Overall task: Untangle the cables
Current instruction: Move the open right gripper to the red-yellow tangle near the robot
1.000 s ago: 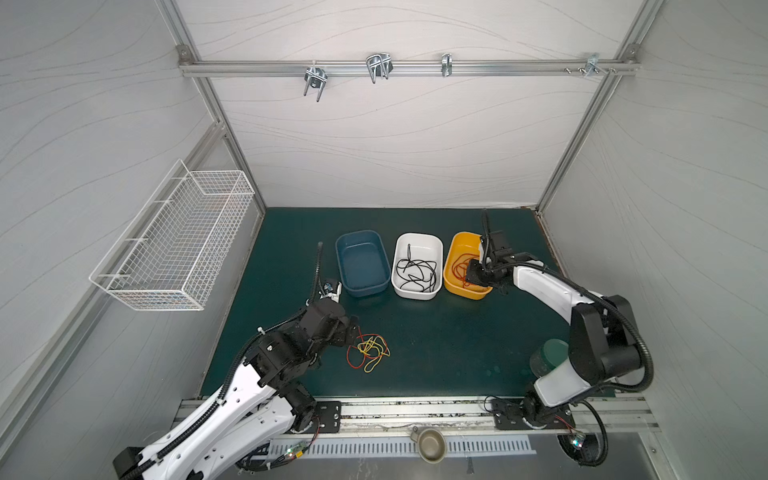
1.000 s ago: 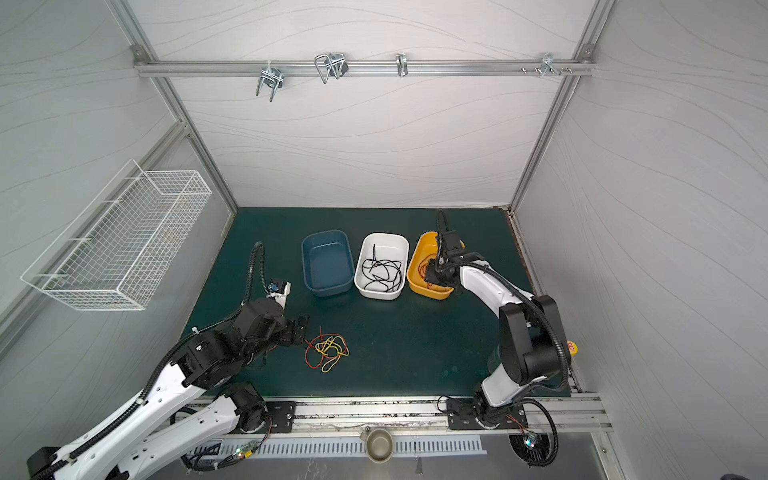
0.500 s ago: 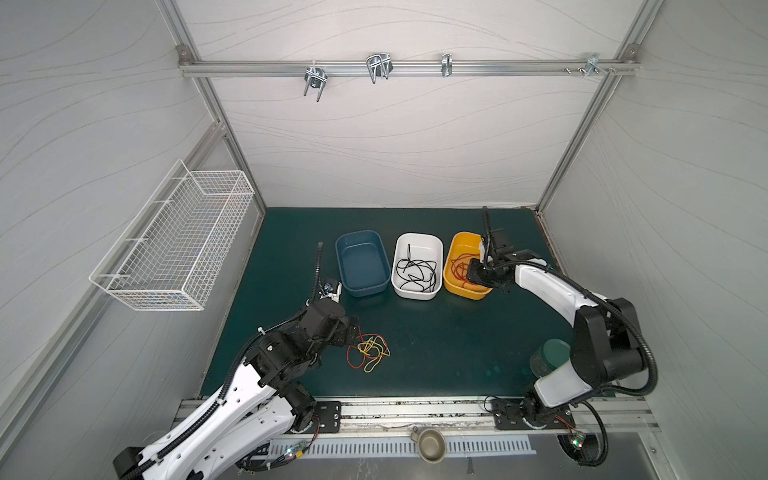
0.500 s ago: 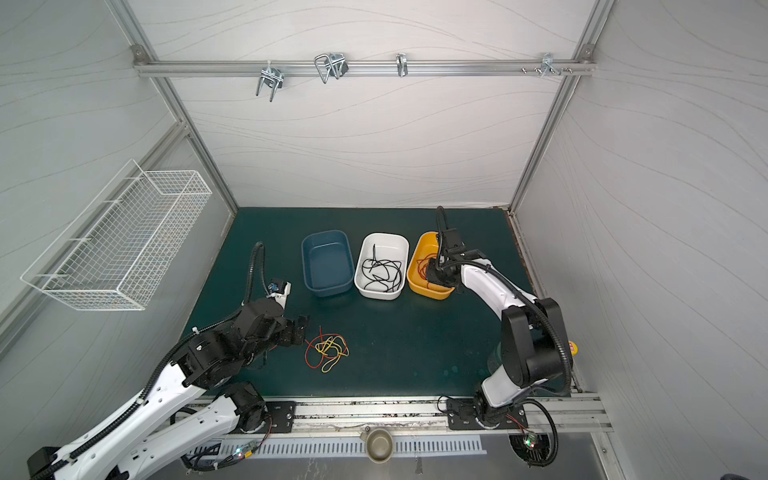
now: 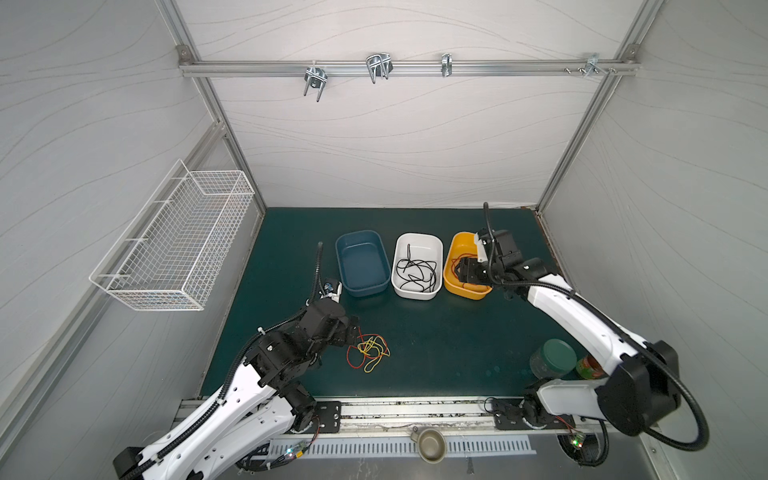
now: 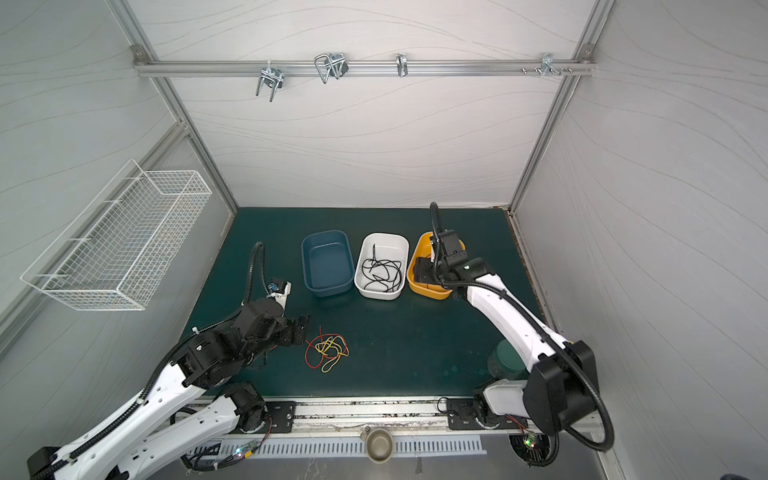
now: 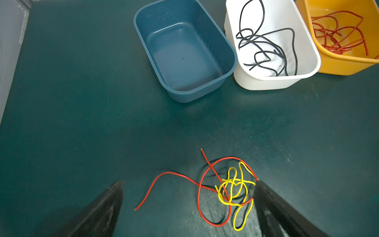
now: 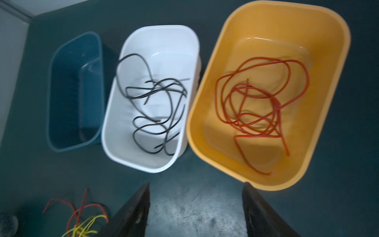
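Observation:
A tangle of red and yellow cables (image 5: 368, 351) (image 6: 326, 349) lies on the green mat. My left gripper (image 7: 188, 182) stands open just above the mat beside it, one fingertip (image 7: 257, 183) at the tangle's edge, nothing held. In both top views the left gripper (image 5: 352, 330) is just left of the tangle. Black cables (image 5: 415, 272) lie in the white tub (image 5: 417, 239). Red cables (image 8: 256, 106) lie loose in the yellow tub (image 8: 328, 102). My right gripper (image 8: 196, 184) hovers open and empty over that tub's near end (image 5: 465, 270).
An empty blue tub (image 5: 359, 264) stands left of the white one. A green-lidded jar (image 5: 552, 359) sits by the right arm's base. A wire basket (image 5: 178, 245) hangs on the left wall. A small metal cup (image 5: 430, 442) rests at the front rail.
The right gripper's jaws have gone from shut to open above the yellow tub. The left arm and the tangle have not moved.

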